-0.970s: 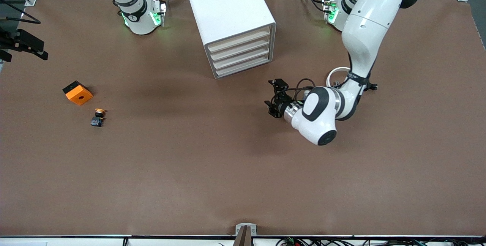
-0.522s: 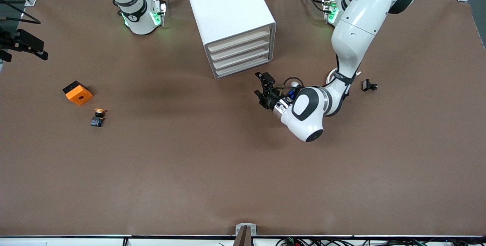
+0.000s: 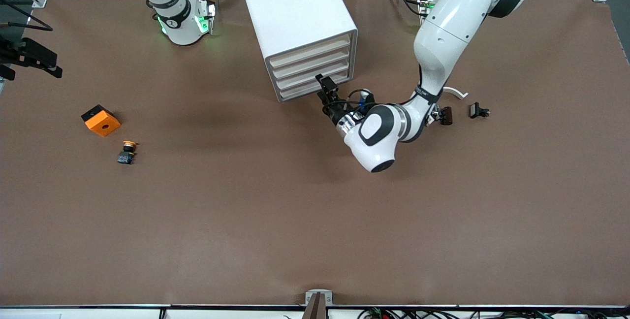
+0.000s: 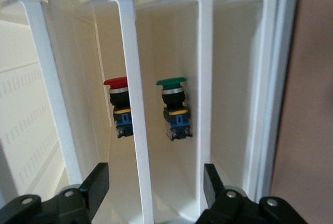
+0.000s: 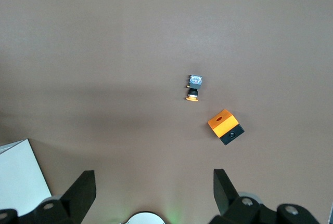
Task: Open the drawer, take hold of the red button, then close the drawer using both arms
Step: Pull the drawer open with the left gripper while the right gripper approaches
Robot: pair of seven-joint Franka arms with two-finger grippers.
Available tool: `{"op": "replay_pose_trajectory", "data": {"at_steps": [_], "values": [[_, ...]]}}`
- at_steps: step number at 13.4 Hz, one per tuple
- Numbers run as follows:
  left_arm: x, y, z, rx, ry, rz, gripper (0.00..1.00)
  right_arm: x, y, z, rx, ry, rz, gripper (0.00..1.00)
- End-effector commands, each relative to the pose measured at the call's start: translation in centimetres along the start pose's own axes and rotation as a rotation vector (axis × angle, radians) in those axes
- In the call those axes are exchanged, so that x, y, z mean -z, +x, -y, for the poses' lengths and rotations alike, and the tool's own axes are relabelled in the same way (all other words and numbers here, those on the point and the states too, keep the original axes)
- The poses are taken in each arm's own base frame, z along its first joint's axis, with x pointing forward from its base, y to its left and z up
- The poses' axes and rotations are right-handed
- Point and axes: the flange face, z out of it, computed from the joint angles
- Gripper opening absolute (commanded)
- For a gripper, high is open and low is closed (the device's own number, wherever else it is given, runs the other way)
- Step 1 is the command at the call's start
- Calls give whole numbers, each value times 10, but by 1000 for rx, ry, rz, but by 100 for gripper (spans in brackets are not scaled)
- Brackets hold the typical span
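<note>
The white cabinet (image 3: 295, 9) holds four stacked drawers (image 3: 315, 70), all pushed in. My left gripper (image 3: 325, 91) is right at the lower drawer fronts, open. In the left wrist view its fingers (image 4: 99, 182) straddle one drawer front's white lip (image 4: 136, 130) without touching it. Through the gaps I see the red-capped button (image 4: 118, 107) inside one drawer, partly hidden by that lip, and a green-capped button (image 4: 174, 107) in the drawer beside it. My right gripper (image 5: 153, 187) hangs open and empty high over the table near its base.
An orange cube (image 3: 101, 120) and a yellow-capped button (image 3: 127, 152) lie toward the right arm's end. Two small black parts (image 3: 478, 111) (image 3: 445, 114) and a white curved piece (image 3: 455, 92) lie on the table under the left arm.
The left arm has swung from the open table to the cabinet, bringing its gripper up to the lower drawer fronts. Its fingers have narrowed a little. The right arm has not moved.
</note>
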Motion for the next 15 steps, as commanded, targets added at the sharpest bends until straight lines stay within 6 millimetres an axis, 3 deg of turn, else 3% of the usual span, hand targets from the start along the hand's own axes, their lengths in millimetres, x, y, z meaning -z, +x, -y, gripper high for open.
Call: {"op": "replay_pose_trajectory", "data": {"at_steps": [1,4,10,12,15], "values": [[-24,-8,4,35,43,-31,63,5,2,2,-5,6,-3,100],[-39,-10,9,46,65,-66,51,5,3,2,-5,6,-5,100],[-43,-11,8,60,64,-73,7,4,4,5,2,10,-4,100],[-43,-11,7,62,63,-74,1,-1,8,8,6,8,6,100],[-35,-10,8,61,61,-63,0,-4,12,13,20,9,8,100]]}}
